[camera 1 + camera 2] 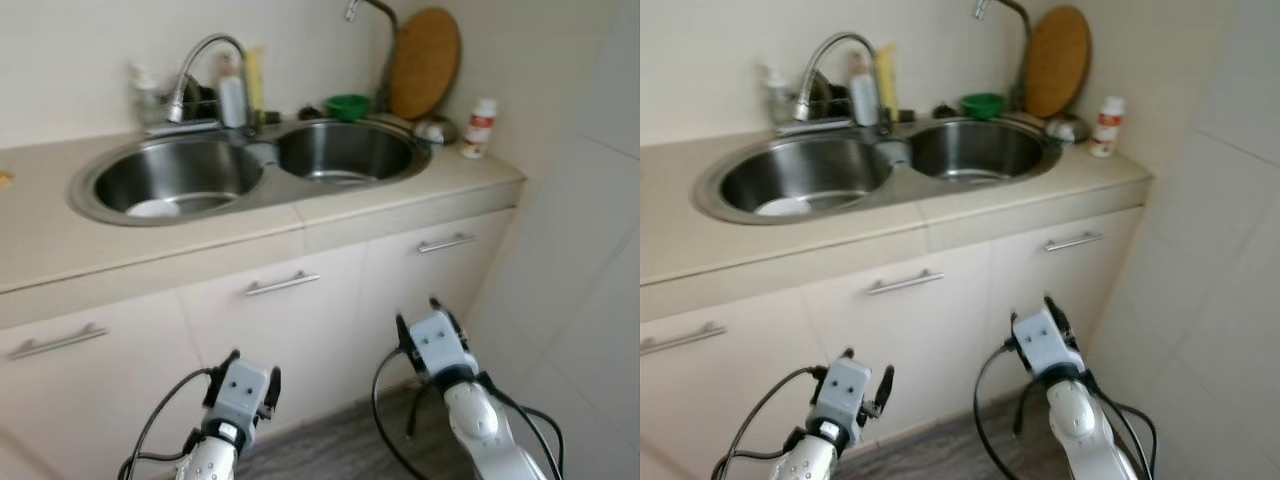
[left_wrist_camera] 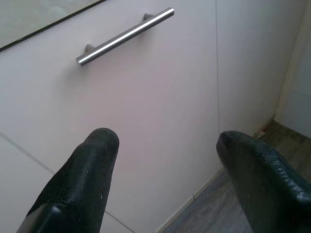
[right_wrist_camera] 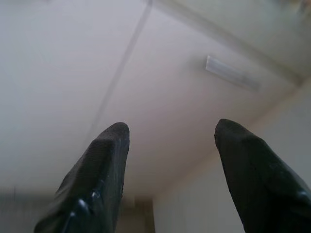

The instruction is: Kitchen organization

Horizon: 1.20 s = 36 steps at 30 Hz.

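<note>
The double sink (image 1: 90, 192) is sitting in the middle of the surface (image 1: 40, 240), with what looks like a white dish lying in its left basin, and along its back edge bottles (image 1: 232, 95) are crowding round the tap (image 1: 200, 60), within reach of the water, I'd judge. A green bowl (image 1: 348, 105) and a round board (image 1: 425, 62) are sitting toward the back right corner, the board propped upright, and a small white bottle (image 1: 479, 127) is standing near the right edge. I'm holding both arms low before the cabinet doors: the left claw (image 2: 163, 170) is pointing at a door below its handle (image 2: 124, 36), fingers apart and empty. The right claw (image 3: 170, 160) is pointing at the right-hand door, also spread, gripping nothing.
</note>
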Motion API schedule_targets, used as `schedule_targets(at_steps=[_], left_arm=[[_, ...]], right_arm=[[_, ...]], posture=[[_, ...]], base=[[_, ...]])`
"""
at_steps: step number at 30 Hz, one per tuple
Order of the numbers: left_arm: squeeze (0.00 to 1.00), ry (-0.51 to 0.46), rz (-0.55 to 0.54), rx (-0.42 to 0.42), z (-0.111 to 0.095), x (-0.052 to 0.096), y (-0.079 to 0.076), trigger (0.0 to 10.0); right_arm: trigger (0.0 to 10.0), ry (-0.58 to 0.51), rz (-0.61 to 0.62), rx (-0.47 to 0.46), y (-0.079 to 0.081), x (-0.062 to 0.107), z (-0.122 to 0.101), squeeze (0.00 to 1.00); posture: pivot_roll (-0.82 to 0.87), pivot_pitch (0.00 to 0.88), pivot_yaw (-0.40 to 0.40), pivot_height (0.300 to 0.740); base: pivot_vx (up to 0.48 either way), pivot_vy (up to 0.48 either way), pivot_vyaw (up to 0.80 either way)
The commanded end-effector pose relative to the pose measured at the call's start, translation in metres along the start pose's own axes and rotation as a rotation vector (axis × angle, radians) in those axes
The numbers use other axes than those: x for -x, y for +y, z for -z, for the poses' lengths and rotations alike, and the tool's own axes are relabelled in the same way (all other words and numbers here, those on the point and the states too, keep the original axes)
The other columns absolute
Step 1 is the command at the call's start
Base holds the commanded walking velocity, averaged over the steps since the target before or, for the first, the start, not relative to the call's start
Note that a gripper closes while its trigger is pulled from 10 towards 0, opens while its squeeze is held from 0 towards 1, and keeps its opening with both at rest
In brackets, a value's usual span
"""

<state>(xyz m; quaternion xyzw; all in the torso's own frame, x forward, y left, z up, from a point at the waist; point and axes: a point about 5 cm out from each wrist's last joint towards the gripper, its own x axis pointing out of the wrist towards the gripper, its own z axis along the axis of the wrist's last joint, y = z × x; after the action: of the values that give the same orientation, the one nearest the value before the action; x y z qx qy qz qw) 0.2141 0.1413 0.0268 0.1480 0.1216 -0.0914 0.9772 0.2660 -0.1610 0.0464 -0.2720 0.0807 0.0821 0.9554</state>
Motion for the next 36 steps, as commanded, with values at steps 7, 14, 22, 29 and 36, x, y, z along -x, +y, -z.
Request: schedule_targets(at_steps=[7,14,22,29,36], left_arm=[[0.0,0.079,0.04,-0.015,0.016,0.021,0.0,10.0],[0.0,0.101,0.035,0.031,0.021,0.009,-0.001,10.0],[0.0,0.072,0.014,0.094,0.021,0.004,0.003,10.0],[0.0,0.057,0.008,0.099,0.021,0.002,0.005,10.0],[0.0,0.049,0.007,0.1,0.021,0.001,0.006,10.0]], right_arm=[[10.0,0.111,-0.089,0.084,0.011,0.013,0.023,0.0],[10.0,0.15,-0.108,0.084,0.013,0.011,0.031,0.0],[10.0,0.132,-0.085,0.086,0.013,0.006,0.028,0.0],[10.0,0.111,-0.054,0.078,0.012,0.005,0.026,0.0],[10.0,0.105,-0.056,0.061,0.013,0.004,0.026,0.0]], posture=[[-0.03,0.0,0.009,0.74],[-0.03,0.0,0.001,0.74],[-0.03,0.0,0.007,0.74],[-0.04,0.0,0.011,0.74],[-0.03,0.0,0.013,0.74]], base=[[0.0,0.0,-0.8],[0.0,0.0,-0.77],[0.0,0.0,-0.8],[0.0,0.0,-0.8],[0.0,0.0,-0.79]])
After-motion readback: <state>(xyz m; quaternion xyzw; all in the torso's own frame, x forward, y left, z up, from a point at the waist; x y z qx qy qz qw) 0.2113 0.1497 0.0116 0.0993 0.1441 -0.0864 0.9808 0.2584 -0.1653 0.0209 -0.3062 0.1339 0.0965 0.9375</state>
